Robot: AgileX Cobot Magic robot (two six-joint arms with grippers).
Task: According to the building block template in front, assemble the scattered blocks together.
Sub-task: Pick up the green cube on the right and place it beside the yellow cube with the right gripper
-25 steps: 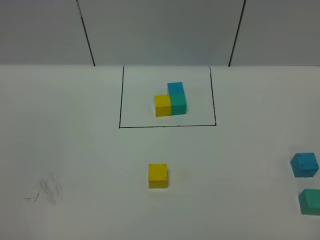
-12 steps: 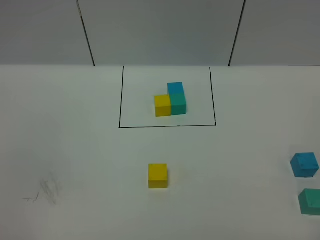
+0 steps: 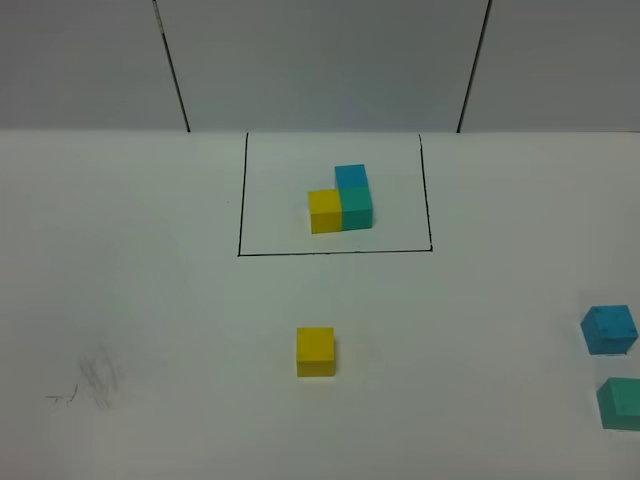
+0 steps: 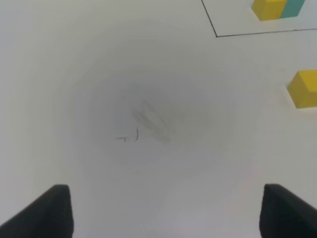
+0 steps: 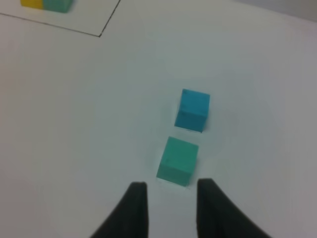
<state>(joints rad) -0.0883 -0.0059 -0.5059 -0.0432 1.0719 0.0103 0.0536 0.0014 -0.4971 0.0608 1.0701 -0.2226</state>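
Note:
The building block template (image 3: 340,200), joined yellow and teal cubes with a blue cube behind the teal, stands inside a black drawn rectangle (image 3: 335,252) at the back. The loose yellow cube (image 3: 316,352) sits alone in the middle. The loose blue cube (image 3: 609,330) and the loose teal cube (image 3: 621,403) sit apart at the right edge. No gripper shows in the exterior view. My right gripper (image 5: 171,191) is open and empty, just short of the teal cube (image 5: 177,160), with the blue cube (image 5: 193,109) beyond it. My left gripper (image 4: 163,213) is wide open and empty over bare table, with the yellow cube (image 4: 304,88) off to one side.
A faint pencil scribble (image 3: 95,380) marks the white table at the front left; it also shows in the left wrist view (image 4: 148,124). A grey panelled wall (image 3: 320,60) rises behind the table. A corner of the template (image 5: 47,4) shows in the right wrist view.

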